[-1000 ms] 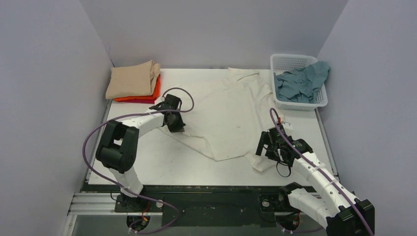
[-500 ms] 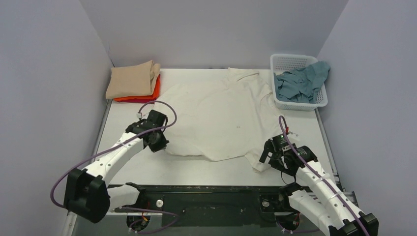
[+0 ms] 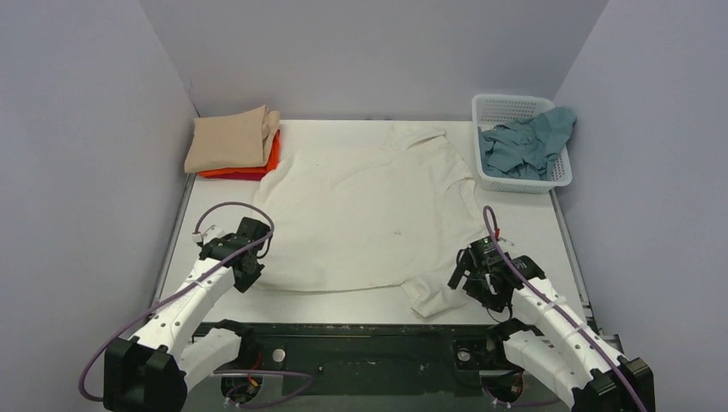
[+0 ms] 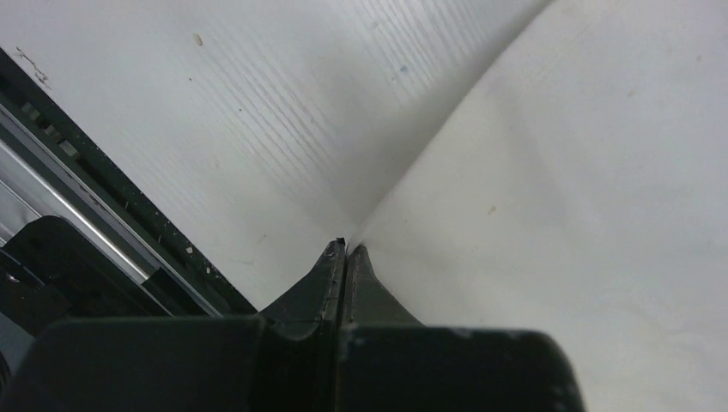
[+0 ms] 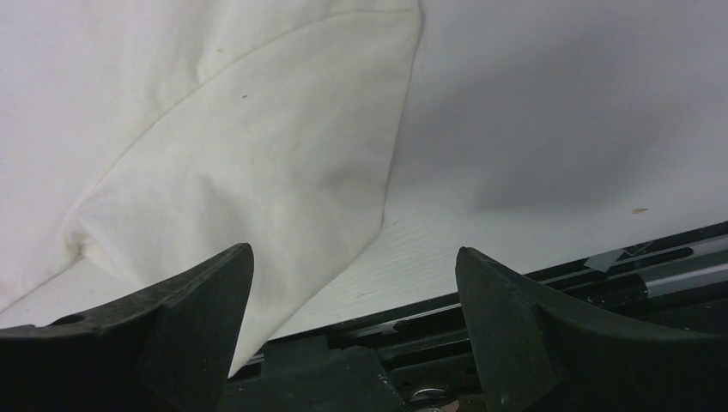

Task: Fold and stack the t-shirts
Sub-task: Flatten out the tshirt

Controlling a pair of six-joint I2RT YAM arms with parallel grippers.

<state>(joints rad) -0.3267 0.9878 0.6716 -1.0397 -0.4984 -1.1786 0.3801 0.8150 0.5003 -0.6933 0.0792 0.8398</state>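
The large cream-white t-shirt [image 3: 369,215] lies spread over the middle of the table. My left gripper [image 3: 249,268] is shut on its near-left hem corner close to the front edge; the left wrist view shows the jaws [image 4: 345,251] closed on the cloth edge [image 4: 558,172]. My right gripper [image 3: 468,279] is open and empty just right of the shirt's near sleeve [image 3: 433,296]. In the right wrist view the gripper [image 5: 354,253] hovers over that sleeve [image 5: 257,154]. A folded tan shirt [image 3: 227,142] sits on orange [image 3: 274,153] and red [image 3: 236,175] ones at the back left. The teal-blue shirt [image 3: 524,146] lies in the basket.
The white lattice basket [image 3: 513,107] stands at the back right corner. Grey walls close in the left, back and right sides. The black front rail [image 3: 360,330] runs along the near table edge, also visible in the right wrist view [image 5: 549,283].
My left gripper has pulled the shirt's hem corner toward the near-left, drawing the shirt flatter and wider. The right gripper moved slightly nearer the front edge; the sleeve shifted left.
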